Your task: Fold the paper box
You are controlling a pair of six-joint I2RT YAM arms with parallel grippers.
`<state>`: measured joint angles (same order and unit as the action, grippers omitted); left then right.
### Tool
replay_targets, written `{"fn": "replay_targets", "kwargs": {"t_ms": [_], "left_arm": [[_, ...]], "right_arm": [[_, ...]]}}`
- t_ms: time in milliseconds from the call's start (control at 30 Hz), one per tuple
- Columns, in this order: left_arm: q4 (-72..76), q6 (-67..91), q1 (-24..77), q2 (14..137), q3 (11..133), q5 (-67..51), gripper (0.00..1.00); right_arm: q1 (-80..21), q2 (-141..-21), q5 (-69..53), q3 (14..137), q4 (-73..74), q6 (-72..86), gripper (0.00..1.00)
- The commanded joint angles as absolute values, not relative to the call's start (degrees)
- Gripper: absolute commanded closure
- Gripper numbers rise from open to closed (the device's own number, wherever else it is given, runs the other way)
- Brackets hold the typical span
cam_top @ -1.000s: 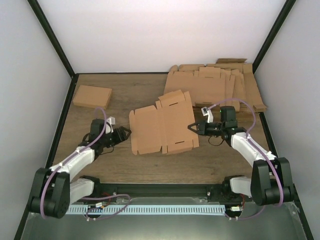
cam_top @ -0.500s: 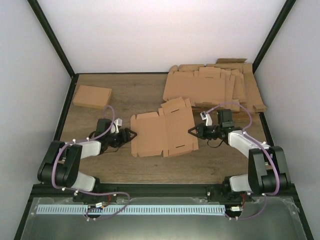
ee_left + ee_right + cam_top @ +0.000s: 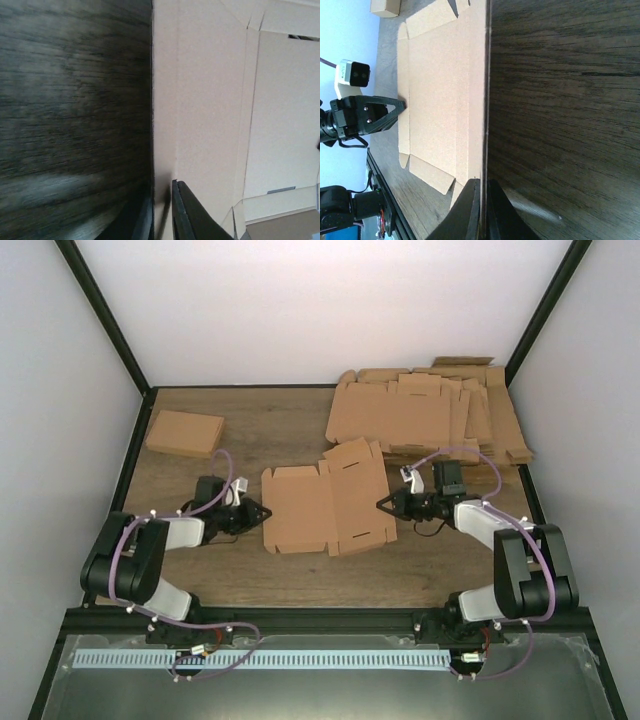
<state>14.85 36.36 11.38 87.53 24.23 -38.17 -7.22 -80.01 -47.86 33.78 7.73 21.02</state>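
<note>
The paper box (image 3: pixel 325 505) is unfolded over the middle of the wooden table, its right side held up off it, a brown die-cut sheet with flaps and slots. My left gripper (image 3: pixel 260 512) is at its left edge. In the left wrist view the left gripper (image 3: pixel 161 194) straddles that edge of the paper box (image 3: pixel 215 100), one finger (image 3: pixel 190 215) above the card and one below. A narrow gap still shows between them. My right gripper (image 3: pixel 383 503) is at the right edge. In the right wrist view the right gripper (image 3: pixel 482 184) is shut on the thin edge of the paper box (image 3: pixel 440 85).
A thick pile of flat cardboard sheets (image 3: pixel 430 415) fills the back right corner, just behind the right arm. A folded brown box (image 3: pixel 184 432) sits at the back left. Black frame rails and white walls enclose the table.
The left arm has reached right to the box's left edge and its jaws have narrowed around it. The right arm has drawn in slightly, still gripping the right edge.
</note>
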Motion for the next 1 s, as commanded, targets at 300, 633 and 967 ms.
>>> {"fn": "replay_targets", "kwargs": {"t_ms": [300,633,967], "left_arm": [[0.24,31.85,12.04,75.00,26.97,-33.79,0.96],[-14.81,27.75,17.14,61.68,32.78,-24.39,0.96],[-16.77,24.19,23.12,51.43,37.04,-22.76,0.96]], "right_arm": [[-7.56,-83.08,-47.65,32.90,0.87,21.97,0.65],[-7.56,-76.57,-32.51,36.24,4.35,21.92,0.12],[-7.54,-58.58,-28.77,34.10,-3.25,22.98,0.04]]}}
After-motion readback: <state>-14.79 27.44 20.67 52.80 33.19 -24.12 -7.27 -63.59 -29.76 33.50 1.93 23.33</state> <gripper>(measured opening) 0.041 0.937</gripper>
